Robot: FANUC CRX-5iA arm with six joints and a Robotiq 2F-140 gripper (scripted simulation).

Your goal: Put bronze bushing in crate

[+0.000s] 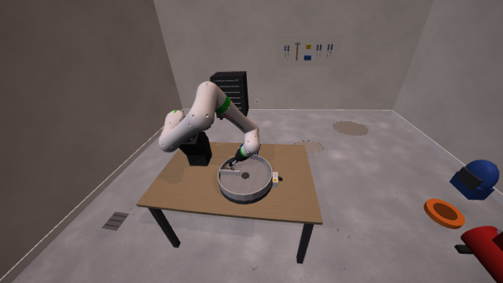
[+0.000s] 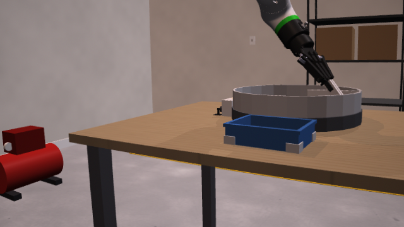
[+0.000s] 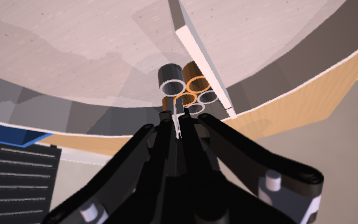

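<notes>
My gripper [image 1: 230, 166] [image 2: 341, 94] [image 3: 176, 106] reaches down at a slant inside the turning table [image 1: 233, 191] [image 2: 268, 105] [image 3: 95, 30]. Its thin fingertips are together among the standing bushings and look shut on the wall of a bronze bushing [image 3: 165, 104]; the black fingers hide part of it. Another bronze bushing [image 3: 192, 70] stands against the white divider, and an orange-bronze rim shows between it and the tips. A dark grey bushing [image 3: 171, 73] stands beside them, with grey rims close to the divider. The blue crate [image 2: 262, 139] [image 3: 19, 136] stands on the wooden table outside the turning table.
The white divider [image 1: 229, 173] [image 3: 200, 57] runs inward from the turning table's wall, right beside the bushings. The turning table's raised wall stands between the gripper and the crate. A small white control box [image 1: 275, 179] [image 2: 226, 107] sits against the outside wall.
</notes>
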